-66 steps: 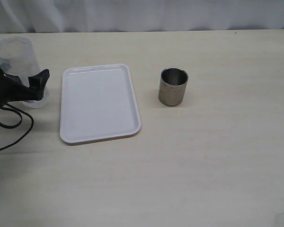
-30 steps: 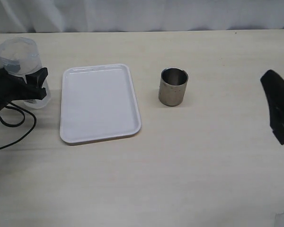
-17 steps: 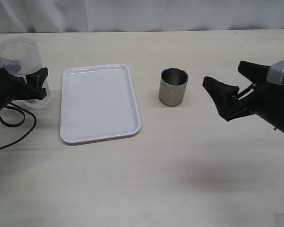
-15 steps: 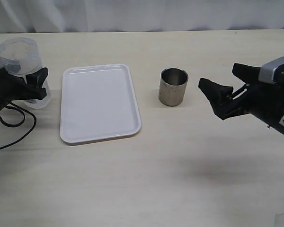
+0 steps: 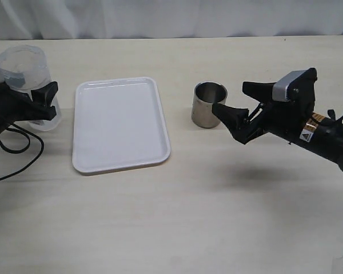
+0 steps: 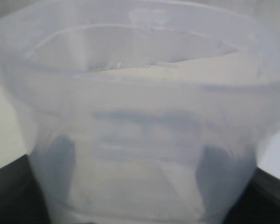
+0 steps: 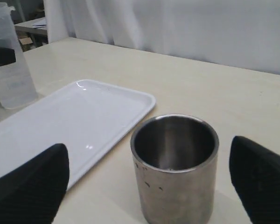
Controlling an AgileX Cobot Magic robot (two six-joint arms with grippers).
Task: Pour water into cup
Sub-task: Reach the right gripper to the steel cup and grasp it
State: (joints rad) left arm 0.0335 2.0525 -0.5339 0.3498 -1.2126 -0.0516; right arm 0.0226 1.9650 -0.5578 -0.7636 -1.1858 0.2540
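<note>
The steel cup (image 5: 208, 104) stands upright on the table, right of the middle, its inside dark (image 7: 174, 140). My right gripper (image 5: 232, 99) is open at the cup's right side. In the right wrist view its black fingertips (image 7: 35, 179) stand on either side of the cup with gaps, not touching. At the far left my left gripper (image 5: 33, 101) is shut on a clear plastic container (image 5: 24, 71). This container fills the left wrist view (image 6: 140, 107), with the dark fingers (image 6: 60, 161) showing through its wall. I cannot make out the water.
A white rectangular tray (image 5: 120, 142) lies flat between the container and the cup, also seen as the tray (image 7: 60, 126) in the right wrist view. A black cable (image 5: 20, 157) loops on the table under the left arm. A pale curtain hangs behind the table's far edge.
My right arm has come in from the right edge and brought its open fingers up to the cup. The left gripper and its container have stayed put over the last second.
</note>
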